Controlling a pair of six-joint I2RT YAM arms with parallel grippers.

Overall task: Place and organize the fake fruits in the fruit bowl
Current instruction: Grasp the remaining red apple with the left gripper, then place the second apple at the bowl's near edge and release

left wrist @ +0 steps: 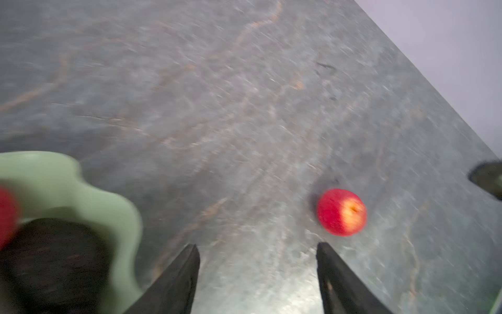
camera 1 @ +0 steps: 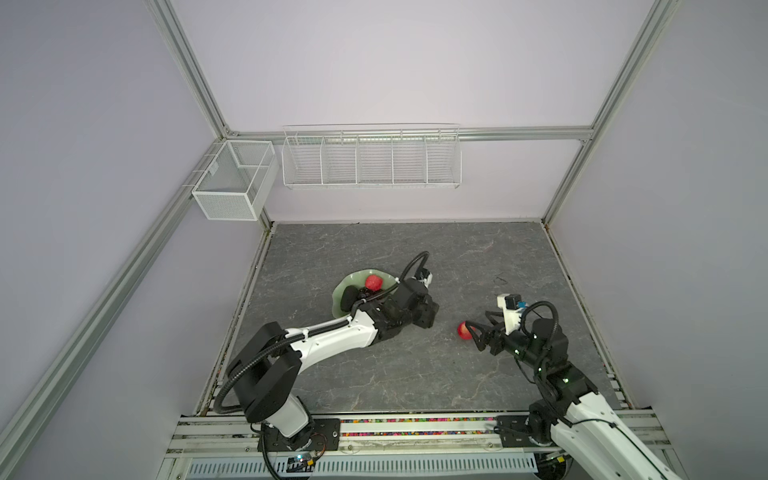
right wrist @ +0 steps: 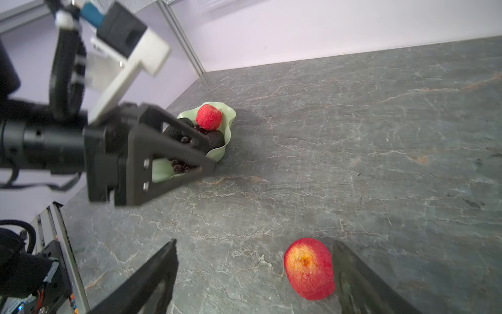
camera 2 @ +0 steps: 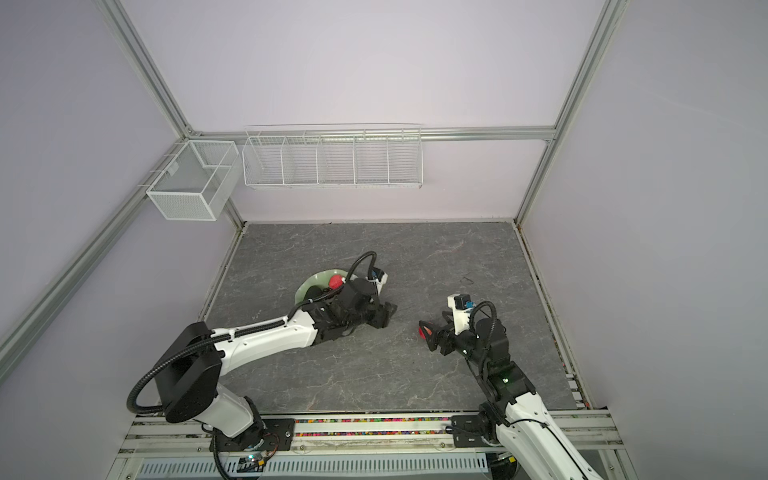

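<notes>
Right wrist view: apple (right wrist: 309, 269) sits below right gripper (right wrist: 254, 242).

Left arm (camera 1: 332, 336) hides much of the fruit bowl (camera 1: 351, 279).

the fruit bowl (camera 1: 340, 292) is showing pale mint green. the apple (camera 1: 373, 282) at its one o'clock is glowing red, the avocados (right wrist: 216, 140) are looking green-black, the grapes (right wrist: 180, 167) dark purple. the second apple (camera 1: 462, 330), at the bowl's four o'clock, is blushing yellow-orange on red. the grey tabletop (camera 1: 415, 374) is carrying pale and rusty veins.
</notes>
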